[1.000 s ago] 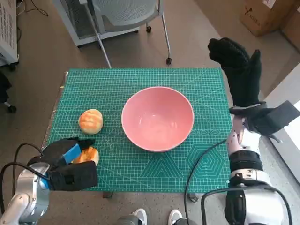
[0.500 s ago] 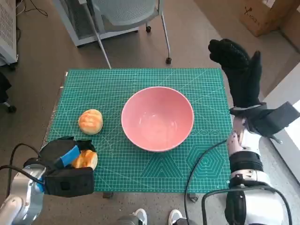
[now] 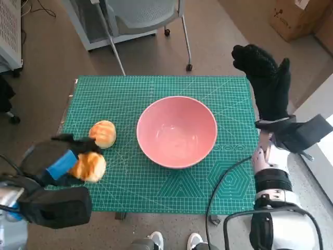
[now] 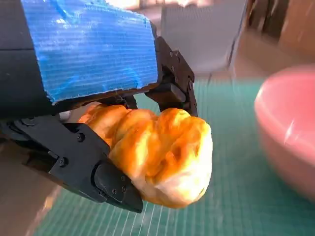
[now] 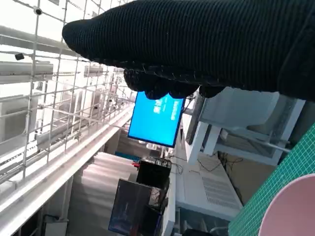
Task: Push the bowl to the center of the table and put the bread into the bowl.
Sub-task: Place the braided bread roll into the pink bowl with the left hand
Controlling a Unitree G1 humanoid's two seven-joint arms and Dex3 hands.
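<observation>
A green cutting mat (image 3: 156,182) covers the counter. A pink bowl (image 3: 177,131) sits near its center. The right hand (image 3: 265,78), gloved and holding nothing, is raised with fingers apart past the counter's far right corner. The left hand (image 3: 54,164) grips 1 bread roll (image 3: 88,166) above the near left corner. Another bread roll (image 3: 103,133) lies left of the bowl.

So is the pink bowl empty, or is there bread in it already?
Empty. The head view shows only the smooth pink inside of the bowl. One bread roll lies on the green mat, and the left hand holds the other roll.
</observation>
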